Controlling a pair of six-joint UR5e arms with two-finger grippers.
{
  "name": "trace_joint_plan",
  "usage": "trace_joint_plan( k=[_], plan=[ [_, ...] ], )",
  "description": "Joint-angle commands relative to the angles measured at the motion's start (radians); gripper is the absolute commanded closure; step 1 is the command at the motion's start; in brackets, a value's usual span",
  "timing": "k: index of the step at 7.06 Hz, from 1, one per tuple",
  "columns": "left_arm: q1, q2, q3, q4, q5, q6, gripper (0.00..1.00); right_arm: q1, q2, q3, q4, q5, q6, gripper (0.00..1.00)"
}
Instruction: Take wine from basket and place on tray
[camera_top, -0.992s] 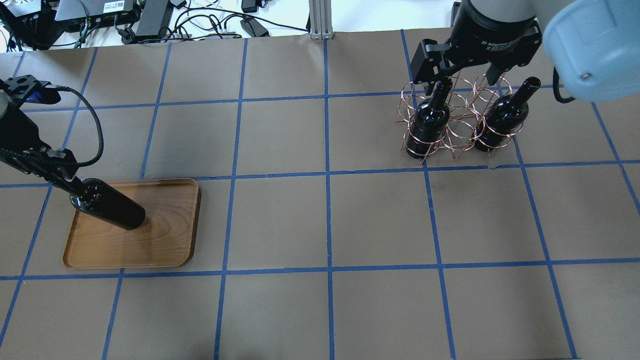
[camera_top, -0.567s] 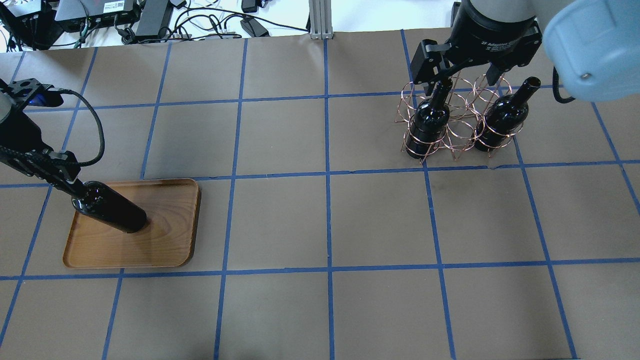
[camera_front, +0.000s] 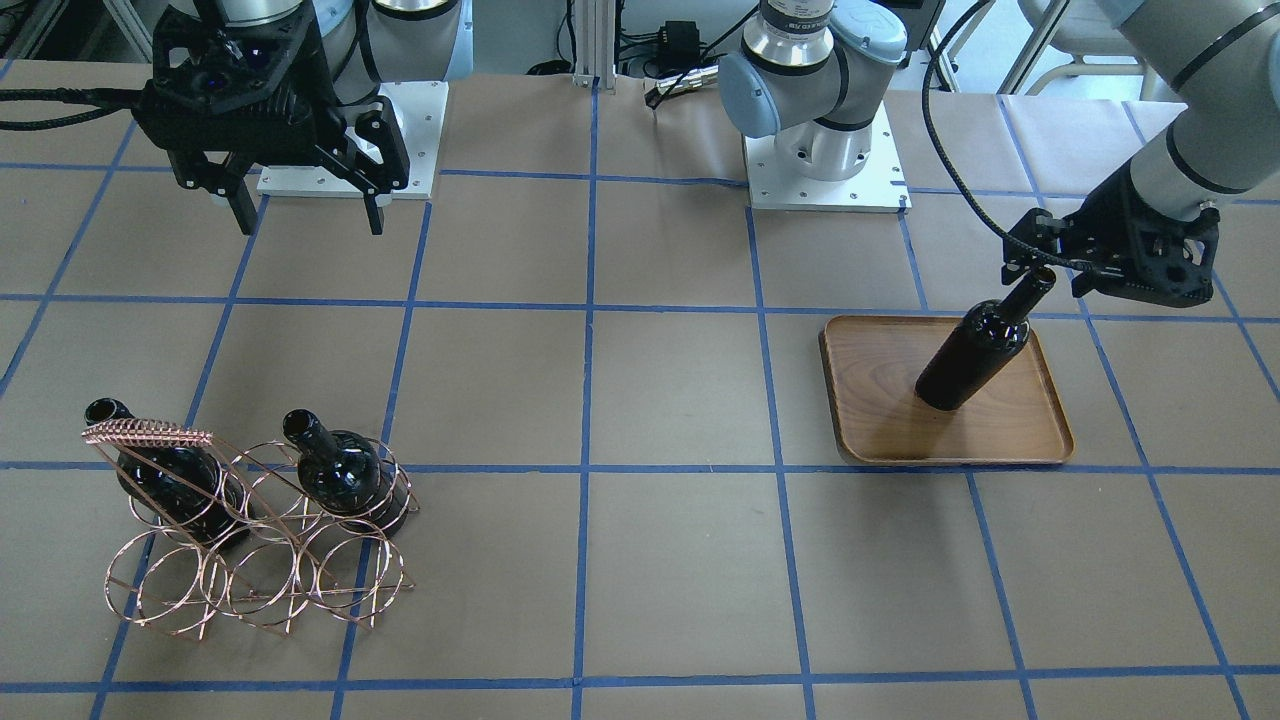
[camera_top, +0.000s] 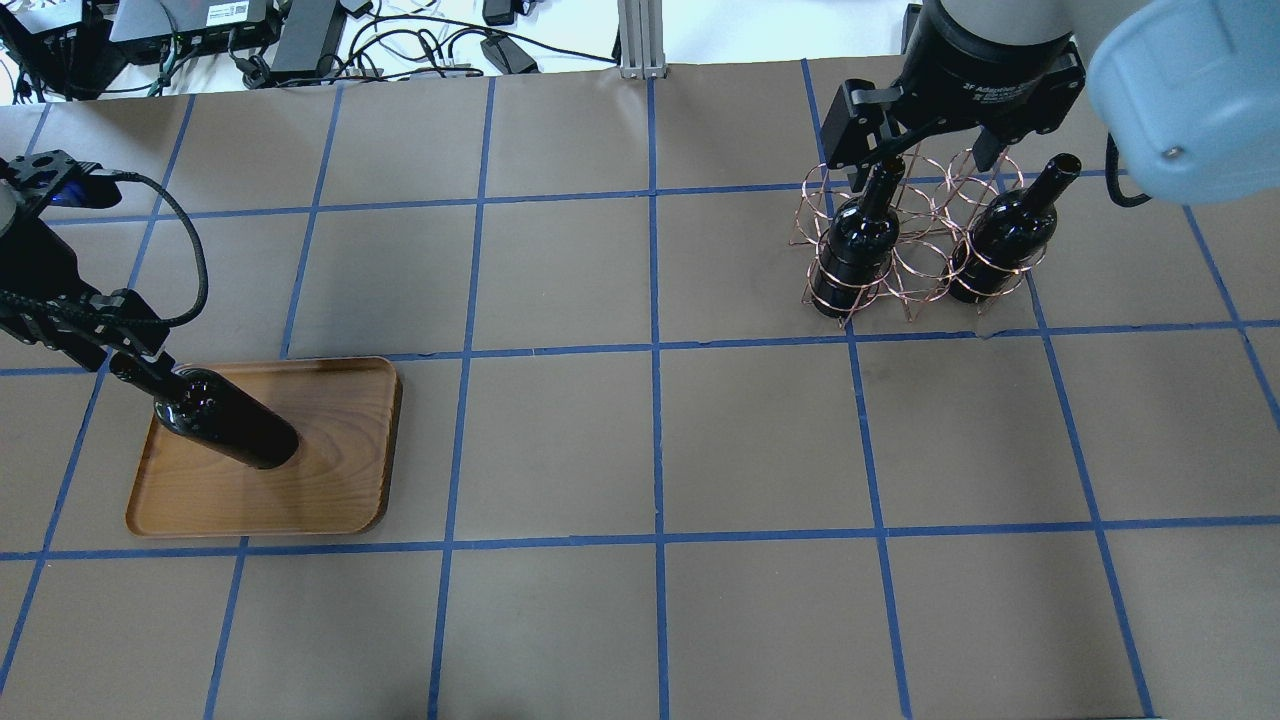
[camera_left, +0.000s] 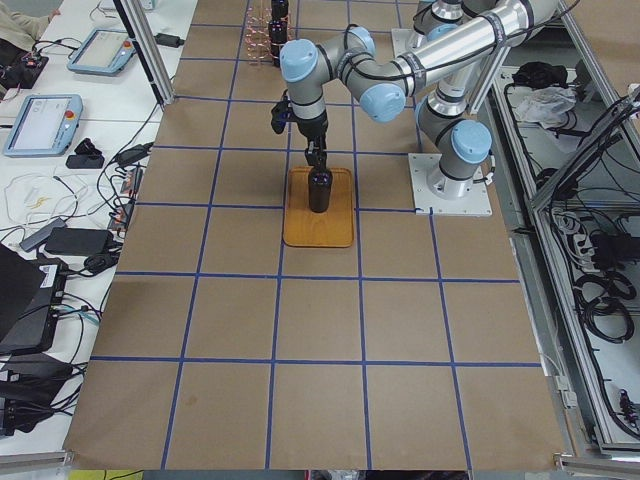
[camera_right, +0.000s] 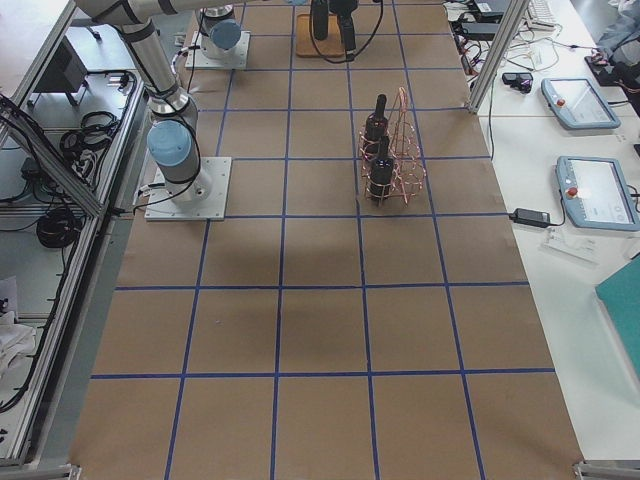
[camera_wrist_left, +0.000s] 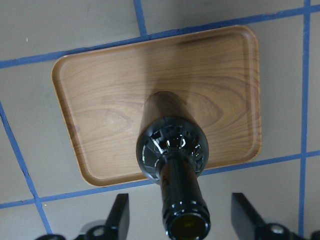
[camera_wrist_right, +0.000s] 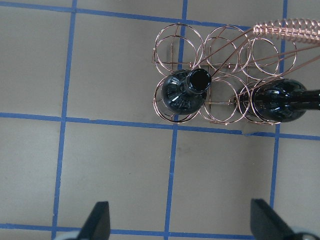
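Note:
A glossy black wine bottle (camera_top: 228, 430) stands upright on the brown wooden tray (camera_top: 330, 480); it also shows in the front view (camera_front: 972, 355) and the left wrist view (camera_wrist_left: 172, 145). My left gripper (camera_wrist_left: 182, 220) is open. Its fingers (camera_wrist_left: 120, 215) stand wide on either side of the bottle's neck without touching it. My right gripper (camera_top: 925, 160) is open and empty, high above the copper wire basket (camera_top: 915, 265). Two more black bottles (camera_top: 855, 250) (camera_top: 1000, 245) stand in the basket's rings, also seen in the right wrist view (camera_wrist_right: 182, 95) (camera_wrist_right: 277, 102).
The basket's coiled-wire handle (camera_front: 150, 435) rises beside one bottle. The tray (camera_front: 950, 445) lies on brown paper with blue tape lines. Cables and boxes (camera_top: 250, 40) lie beyond the table's far edge. The arm bases (camera_front: 825, 170) stand at the robot's side.
My left gripper has let go of the bottle's neck, but its fingers are still on either side of it. The bottle stands on the tray. The right arm has not moved.

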Motion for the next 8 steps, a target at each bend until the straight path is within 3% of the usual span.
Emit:
trace_joint_plan(
  k=[1, 5, 6, 8],
  plan=[
    [-0.018, 0.033, 0.039, -0.038, -0.008, -0.08, 0.0, 0.0, -0.002, 0.0, 0.001, 0.0, 0.0, 0.0],
    [-0.332, 0.073, 0.137, -0.075, -0.083, -0.528, 0.0, 0.002, -0.002, -0.002, 0.007, 0.003, 0.002, 0.0],
    [-0.387, 0.073, 0.137, -0.069, -0.128, -0.559, 0.0, 0.002, -0.002, -0.002, 0.005, 0.003, 0.002, 0.0],
    [-0.486, 0.096, 0.145, -0.061, -0.128, -0.576, 0.0, 0.002, -0.002, -0.002, 0.007, 0.002, 0.002, 0.0]
  ],
)
